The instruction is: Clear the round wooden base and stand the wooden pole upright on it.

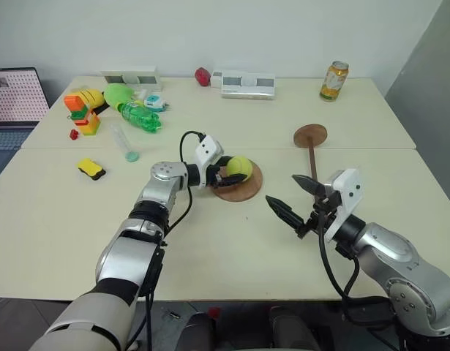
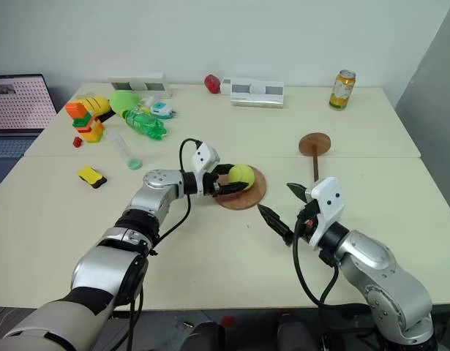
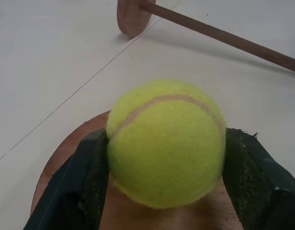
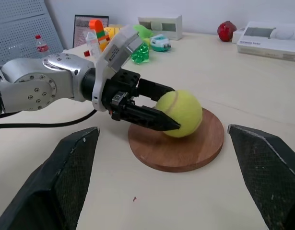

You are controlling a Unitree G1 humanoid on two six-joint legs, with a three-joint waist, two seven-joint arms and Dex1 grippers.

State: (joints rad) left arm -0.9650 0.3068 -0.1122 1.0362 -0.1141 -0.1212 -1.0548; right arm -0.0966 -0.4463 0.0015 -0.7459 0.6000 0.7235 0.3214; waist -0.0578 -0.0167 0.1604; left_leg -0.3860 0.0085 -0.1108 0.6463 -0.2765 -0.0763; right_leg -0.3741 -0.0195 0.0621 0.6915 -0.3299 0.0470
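Pale desk (image 1: 232, 241): base (image 4: 178, 148) under ball (image 4: 180, 114), left gripper (image 4: 159, 108) jaws clamped on ball; pole (image 1: 312, 155) lying flat; right gripper (image 1: 292, 197) jaws spread, empty.

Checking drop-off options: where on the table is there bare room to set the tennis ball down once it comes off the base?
Bare table lies near the robot's left arm, between the yellow block and the round wooden base. The strip between base and right gripper is narrower. Far left is crowded: toys and green bottle. The wooden pole occupies the right.
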